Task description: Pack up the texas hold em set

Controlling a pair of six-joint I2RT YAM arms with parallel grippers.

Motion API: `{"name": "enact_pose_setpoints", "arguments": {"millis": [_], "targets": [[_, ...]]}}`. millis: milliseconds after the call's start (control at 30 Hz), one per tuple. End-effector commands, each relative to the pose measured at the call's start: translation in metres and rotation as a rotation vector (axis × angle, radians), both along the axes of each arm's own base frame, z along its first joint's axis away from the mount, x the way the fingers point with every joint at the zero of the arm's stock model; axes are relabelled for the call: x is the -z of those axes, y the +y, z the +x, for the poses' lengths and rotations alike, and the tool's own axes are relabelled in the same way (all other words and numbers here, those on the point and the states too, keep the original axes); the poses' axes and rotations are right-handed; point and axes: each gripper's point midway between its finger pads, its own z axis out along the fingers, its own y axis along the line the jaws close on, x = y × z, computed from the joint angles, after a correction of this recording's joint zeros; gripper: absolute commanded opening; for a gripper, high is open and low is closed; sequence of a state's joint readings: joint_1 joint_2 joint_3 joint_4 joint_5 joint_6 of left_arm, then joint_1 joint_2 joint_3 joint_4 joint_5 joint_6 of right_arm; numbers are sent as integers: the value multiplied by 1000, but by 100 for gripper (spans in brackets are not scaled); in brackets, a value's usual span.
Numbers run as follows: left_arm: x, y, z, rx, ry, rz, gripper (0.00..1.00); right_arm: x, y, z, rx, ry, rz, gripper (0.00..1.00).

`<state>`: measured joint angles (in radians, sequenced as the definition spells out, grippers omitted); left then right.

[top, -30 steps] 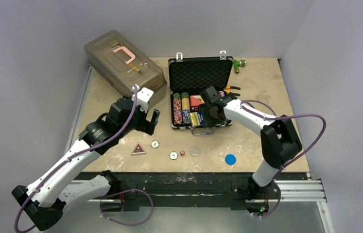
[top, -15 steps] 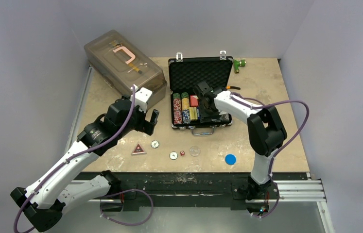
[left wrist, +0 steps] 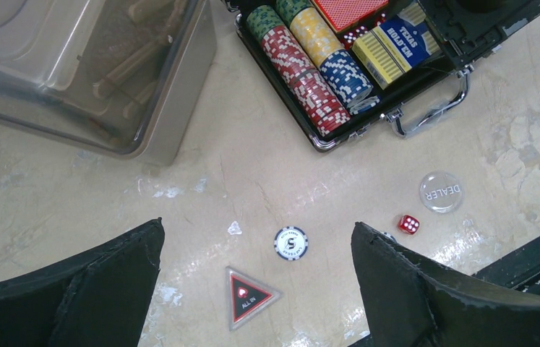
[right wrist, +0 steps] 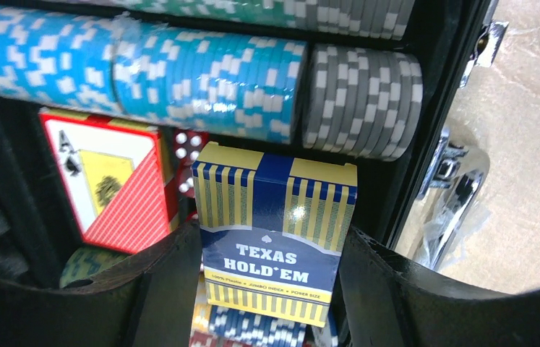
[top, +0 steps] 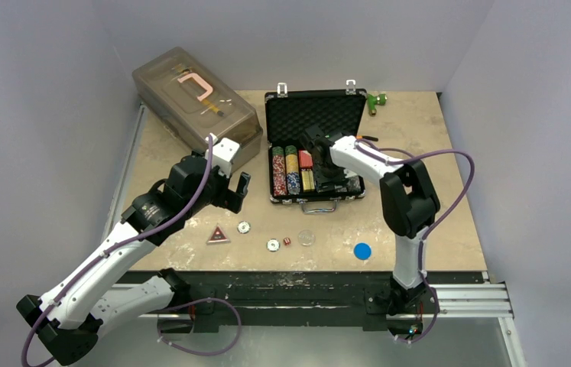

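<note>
The black briefcase (top: 315, 115) lies open at the back centre, with rows of poker chips (top: 285, 172) along its left side. My right gripper (right wrist: 270, 289) hangs over the case, shut on a blue "Texas Hold'em" card deck (right wrist: 277, 224). Beside that deck lie a red deck (right wrist: 118, 188) and red dice (right wrist: 186, 148). My left gripper (left wrist: 258, 246) hovers open above the table, left of the case. Below it lie a white chip (left wrist: 290, 243) and a triangular "All In" marker (left wrist: 248, 297). Further right are a red die (left wrist: 408, 224) and a clear dealer disc (left wrist: 441, 191).
A large translucent plastic box (top: 190, 95) stands at the back left, close to my left arm. A second chip (top: 273, 245) and a blue disc (top: 362, 251) lie near the front edge. Orange-handled pliers (top: 364, 141) lie right of the case, and a green object (top: 376, 99) sits behind it.
My right gripper has carried the blue deck a little further back over the case's tray. The left arm has barely moved.
</note>
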<state>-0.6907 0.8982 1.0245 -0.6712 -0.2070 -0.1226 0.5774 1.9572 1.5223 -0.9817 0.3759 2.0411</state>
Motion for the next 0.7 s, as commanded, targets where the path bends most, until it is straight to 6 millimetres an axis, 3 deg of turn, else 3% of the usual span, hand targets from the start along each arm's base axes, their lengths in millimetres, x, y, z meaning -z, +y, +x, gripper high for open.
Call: {"name": "enact_pose_setpoints", "arguments": {"millis": [0, 267, 433, 667], "targets": [[-23, -6, 2, 4, -48, -59, 97, -4, -8, -2, 34, 10, -52, 34], [-21, -8, 3, 8, -42, -59, 97, 6, -8, -6, 34, 41, -93, 39], [-21, -8, 3, 8, -40, -57, 97, 12, 8, -5, -2, 34, -77, 49], [-19, -8, 4, 7, -36, -52, 97, 10, 37, 2, -26, -5, 4, 48]]}}
